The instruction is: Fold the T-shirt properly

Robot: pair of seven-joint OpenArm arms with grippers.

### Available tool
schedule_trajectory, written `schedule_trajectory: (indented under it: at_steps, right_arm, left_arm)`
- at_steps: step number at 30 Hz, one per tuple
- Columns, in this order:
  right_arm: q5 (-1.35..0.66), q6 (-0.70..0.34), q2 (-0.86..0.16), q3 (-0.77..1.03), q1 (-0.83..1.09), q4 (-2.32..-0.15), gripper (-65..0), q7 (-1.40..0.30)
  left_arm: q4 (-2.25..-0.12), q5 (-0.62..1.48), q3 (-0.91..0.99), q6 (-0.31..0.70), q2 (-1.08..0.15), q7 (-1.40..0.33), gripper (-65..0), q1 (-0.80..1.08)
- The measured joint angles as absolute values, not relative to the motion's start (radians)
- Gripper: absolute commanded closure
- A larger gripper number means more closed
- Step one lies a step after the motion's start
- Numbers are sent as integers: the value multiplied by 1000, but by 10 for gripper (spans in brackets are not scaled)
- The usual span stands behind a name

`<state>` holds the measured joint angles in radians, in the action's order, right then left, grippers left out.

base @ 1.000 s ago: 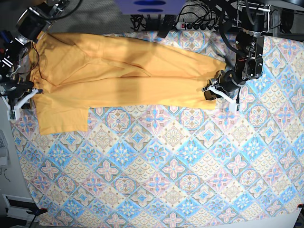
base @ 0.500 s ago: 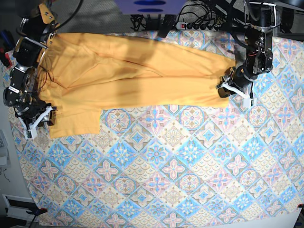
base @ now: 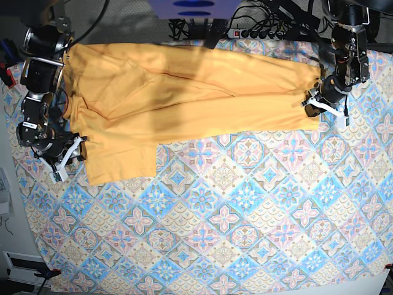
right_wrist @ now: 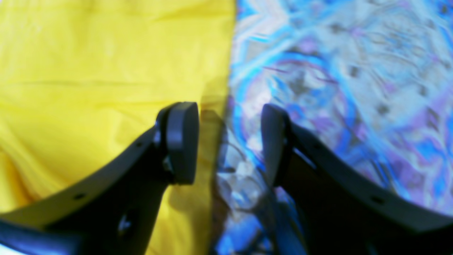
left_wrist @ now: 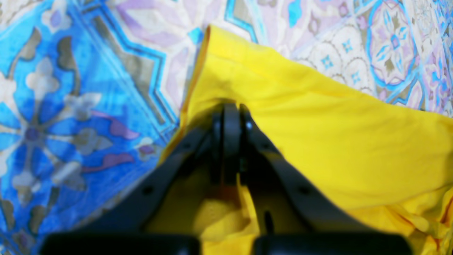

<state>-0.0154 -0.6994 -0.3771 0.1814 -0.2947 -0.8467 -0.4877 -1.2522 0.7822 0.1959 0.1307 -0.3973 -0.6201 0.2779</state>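
Note:
The mustard T-shirt (base: 184,92) lies stretched sideways across the far part of the table, one sleeve (base: 120,163) pointing toward the near side. My left gripper (base: 312,107) is at the shirt's right end, shut on its edge. In the left wrist view the left gripper (left_wrist: 229,113) pinches a raised ridge of the T-shirt (left_wrist: 318,124). My right gripper (base: 69,157) stands open at the shirt's left edge. In the right wrist view the right gripper (right_wrist: 230,141) straddles the hem of the T-shirt (right_wrist: 88,71), one finger over fabric, the other over cloth, holding nothing.
A blue-pink patterned tablecloth (base: 233,215) covers the whole table. A power strip (base: 255,32) and a tangle of cables lie beyond the far edge. Both arm bases stand at the far corners.
The shirt has slid to the right across the table, pulled by the left gripper. The right gripper has opened and moved down and right to the shirt's left edge.

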Motion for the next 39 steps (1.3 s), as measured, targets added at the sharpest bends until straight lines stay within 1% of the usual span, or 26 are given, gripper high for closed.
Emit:
schedule_trajectory:
  at_steps: [3, 7, 13, 18, 25, 31, 32, 33, 36, 37, 39]
  right_arm:
    - [-17, -695, -376, 160, -329, -816, -281, -480]
    - [-17, -696, -377, 105, -329, -816, -280, -483]
    - [-14, -700, -349, 91, -355, -797, -281, -462]
    - [-19, -695, -354, 91, -383, -703, -281, -436]
    - [-26, -695, -336, 91, -394, -621, -280, -363]
    - [-33, -685, -349, -5, -397, -614, -274, -340]
    - [-33, -684, -347, -9, -397, -615, -258, -336]
    - [-33, -684, -347, -9, -396, -616, -223, -336]
    - [-34, -685, -347, -9, -396, -616, -84, -344]
    - [-34, -684, -347, -11, -395, -616, -53, -343]
    - [-34, -683, -347, -12, -395, -616, -39, -344]
  left_arm:
    - [-1253, 783, 196, 131, -396, -606, -17, 284]
    - [-1254, 783, 196, 129, -393, -605, -17, 285]
    - [-1254, 782, 200, 129, -385, -601, -16, 287]
    - [-1254, 782, 200, 129, -385, -600, -16, 288]
    - [-1254, 782, 200, 129, -385, -598, -16, 289]
    - [-1296, 752, 198, 97, -382, -618, -16, 297]
    - [-1296, 752, 198, 97, -382, -618, -16, 297]
    - [-1296, 752, 198, 97, -382, -619, -16, 297]
    - [-1297, 752, 198, 97, -382, -620, -16, 297]
    - [-1297, 752, 198, 97, -382, -620, -16, 297]
    - [-1297, 752, 198, 97, -382, -620, -16, 297]
